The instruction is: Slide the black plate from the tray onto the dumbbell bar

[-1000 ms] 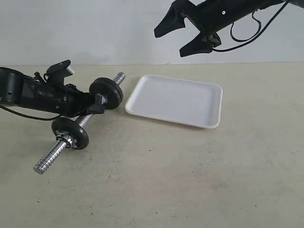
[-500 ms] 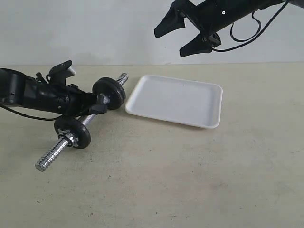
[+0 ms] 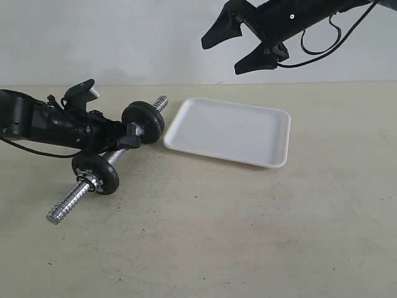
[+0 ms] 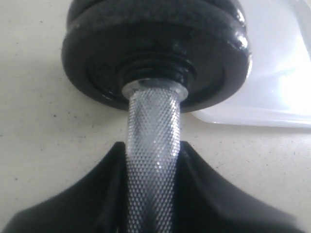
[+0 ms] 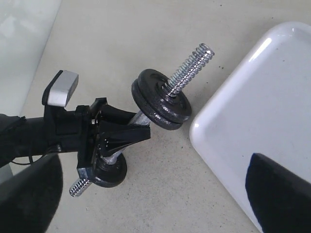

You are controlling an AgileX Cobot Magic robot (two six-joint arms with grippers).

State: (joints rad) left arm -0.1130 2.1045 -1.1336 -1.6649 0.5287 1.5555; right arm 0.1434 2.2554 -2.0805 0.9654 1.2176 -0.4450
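Observation:
The chrome dumbbell bar (image 3: 68,203) lies slanted on the table left of the white tray (image 3: 229,130). The tray holds nothing. Black plates (image 3: 144,122) sit on the bar's far threaded end, close to the tray's corner, and look like two stacked discs (image 5: 163,108) in the right wrist view. Another black plate (image 3: 95,174) sits on the near end. My left gripper (image 3: 129,138) is shut on the bar's knurled middle (image 4: 153,126), just behind the far plates (image 4: 155,43). My right gripper (image 3: 239,48) hangs high above the tray's back edge, open and empty.
The tray (image 5: 262,97) lies a short gap from the bar's far threaded tip (image 5: 192,65). A pale wall stands behind the beige table (image 3: 236,236). The left arm's black body (image 3: 37,124) stretches in from the left edge.
The left gripper has nudged the bar and its plates slightly to the right, toward the tray. The right arm has stayed still.

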